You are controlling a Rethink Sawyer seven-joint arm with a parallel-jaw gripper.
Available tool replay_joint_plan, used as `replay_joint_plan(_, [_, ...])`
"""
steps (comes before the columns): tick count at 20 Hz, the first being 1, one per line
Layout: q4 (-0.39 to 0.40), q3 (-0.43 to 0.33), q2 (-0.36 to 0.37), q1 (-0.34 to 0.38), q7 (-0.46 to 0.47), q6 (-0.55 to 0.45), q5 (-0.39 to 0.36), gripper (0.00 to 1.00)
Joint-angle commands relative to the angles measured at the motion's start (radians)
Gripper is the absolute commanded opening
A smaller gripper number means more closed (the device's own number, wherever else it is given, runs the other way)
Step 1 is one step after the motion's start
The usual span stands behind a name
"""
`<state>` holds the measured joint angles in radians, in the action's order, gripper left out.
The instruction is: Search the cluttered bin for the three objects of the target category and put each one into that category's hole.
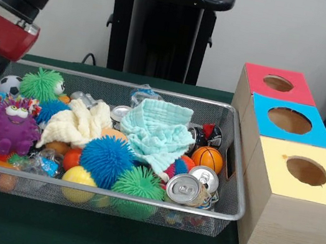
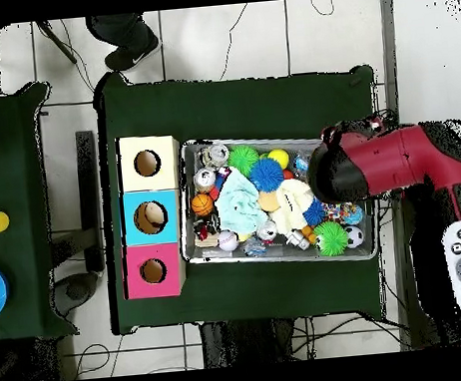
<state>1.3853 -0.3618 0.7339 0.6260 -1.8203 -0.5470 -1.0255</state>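
Search stage: red-and-black arm above the wire-mesh bin, tool state indiscernible. Shifting the mint muslin cloth inside the bin should expose hidden targets.

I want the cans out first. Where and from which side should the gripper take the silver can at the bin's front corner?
Probably from above, closing across its round side wall. The silver can lies tilted, top facing the front mesh of the bin, so its top end is plainly exposed. A green spiky ball crowds one side.
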Motion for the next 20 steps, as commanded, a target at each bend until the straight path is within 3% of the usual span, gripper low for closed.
replay_joint_plan(1, [0.12,0.038,-0.025,-0.037,-0.163,0.087,0.064,1.0])
replay_joint_plan(8, [0.167,0.053,-0.05,-0.015,-0.145,0.097,0.163,1.0])
replay_joint_plan(20, [0.183,0.084,-0.126,-0.002,-0.133,0.2,0.22,1.0])
